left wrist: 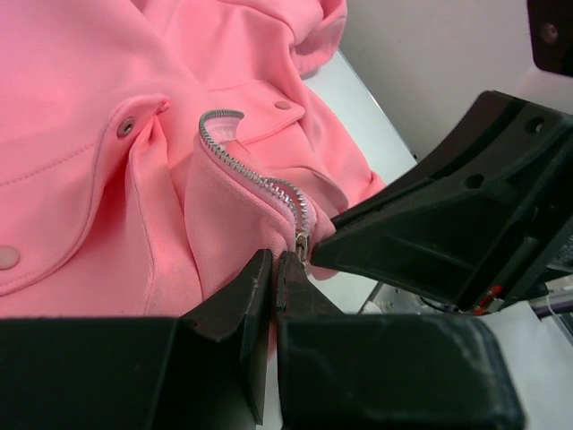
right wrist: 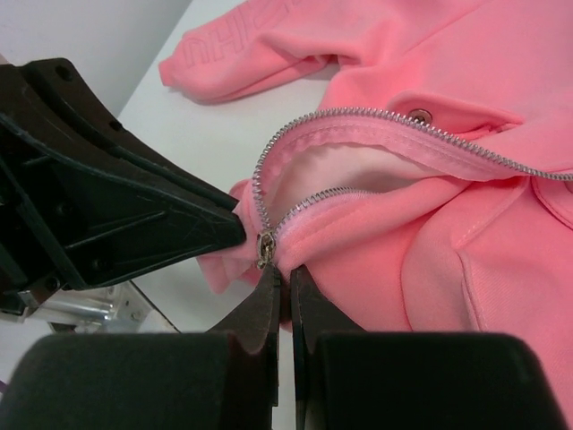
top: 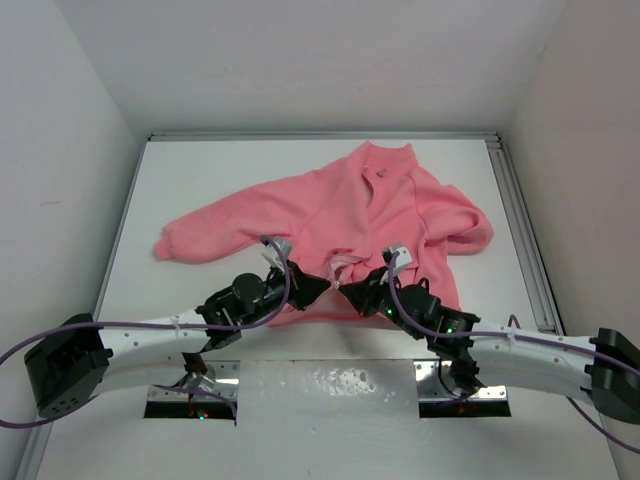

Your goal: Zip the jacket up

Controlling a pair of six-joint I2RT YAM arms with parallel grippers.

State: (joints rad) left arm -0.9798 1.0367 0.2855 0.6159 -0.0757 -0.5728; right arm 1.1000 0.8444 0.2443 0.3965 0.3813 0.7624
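The salmon-pink jacket point(top: 340, 215) lies spread on the white table, collar at the far side and hem towards me. Its zipper is open, and the teeth point(right wrist: 376, 115) part above the small metal slider point(right wrist: 266, 249) at the hem. The slider also shows in the left wrist view point(left wrist: 303, 242). My left gripper point(left wrist: 276, 260) is shut on the hem fabric just left of the slider. My right gripper point(right wrist: 285, 273) is shut on the hem just below and right of the slider. In the top view the two grippers, left point(top: 320, 287) and right point(top: 352, 284), meet tip to tip at the hem.
One sleeve point(top: 205, 235) stretches to the left and the other is bunched at the right point(top: 468, 232). A snap-flap pocket point(left wrist: 107, 134) lies left of the zipper. Grey walls enclose the table, with a metal rail point(top: 525, 230) along its right edge.
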